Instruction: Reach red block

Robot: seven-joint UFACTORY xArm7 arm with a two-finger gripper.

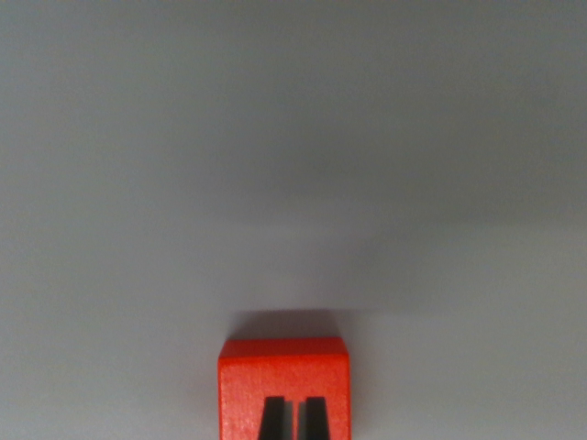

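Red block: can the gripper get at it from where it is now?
Probably yes. The red block sits at the bottom of the wrist view on a bare grey surface, with the dark fingertips of the gripper directly over it. Nothing stands in the way.

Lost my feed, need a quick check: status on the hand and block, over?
Hand low in wrist view, fingertips dark against the block, nearly closed. Red block at bottom centre on grey table. Contact unclear. Nothing in the way.
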